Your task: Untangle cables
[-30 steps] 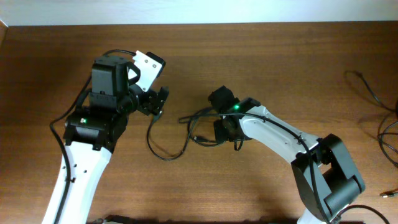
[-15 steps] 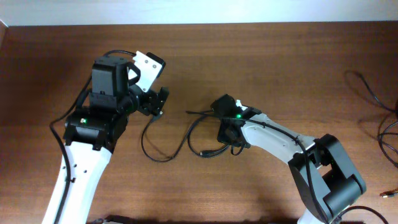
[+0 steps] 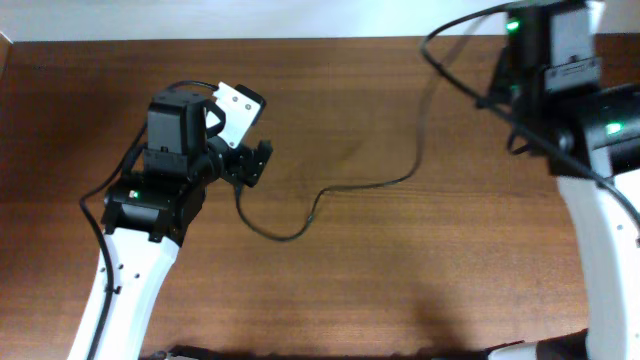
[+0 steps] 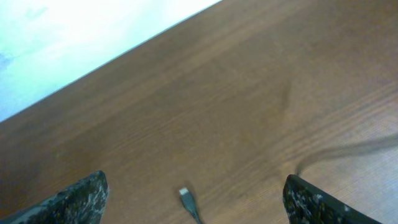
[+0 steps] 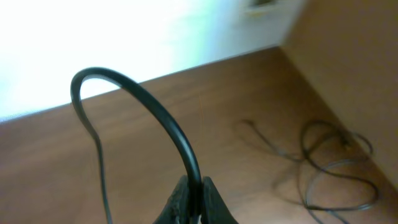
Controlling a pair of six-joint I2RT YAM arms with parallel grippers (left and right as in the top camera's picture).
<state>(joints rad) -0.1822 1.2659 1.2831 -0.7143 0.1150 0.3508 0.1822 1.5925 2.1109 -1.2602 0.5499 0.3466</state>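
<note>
One thin black cable [image 3: 345, 187] trails across the wooden table from beside my left gripper [image 3: 260, 163] and rises toward my raised right arm [image 3: 550, 60] at the top right. In the left wrist view my left gripper [image 4: 194, 185] is open well above the table, and the cable's metal-tipped plug [image 4: 185, 194] lies between its fingers [image 4: 81, 200], untouched. In the right wrist view my right gripper [image 5: 194, 194] is shut on the cable [image 5: 155, 112], which arches up from the jaws and drops back down on the left.
More loose black cables [image 5: 333, 165] lie in loops on the table below the right gripper, near its right end. The table's far edge [image 4: 124, 53] meets a pale wall. The left arm's own thick wire [image 3: 100, 200] hangs beside its body.
My right gripper has shut on the cable and swung up and far right, pulling the small loops at the table's middle out into one long strand. The left arm has stayed put.
</note>
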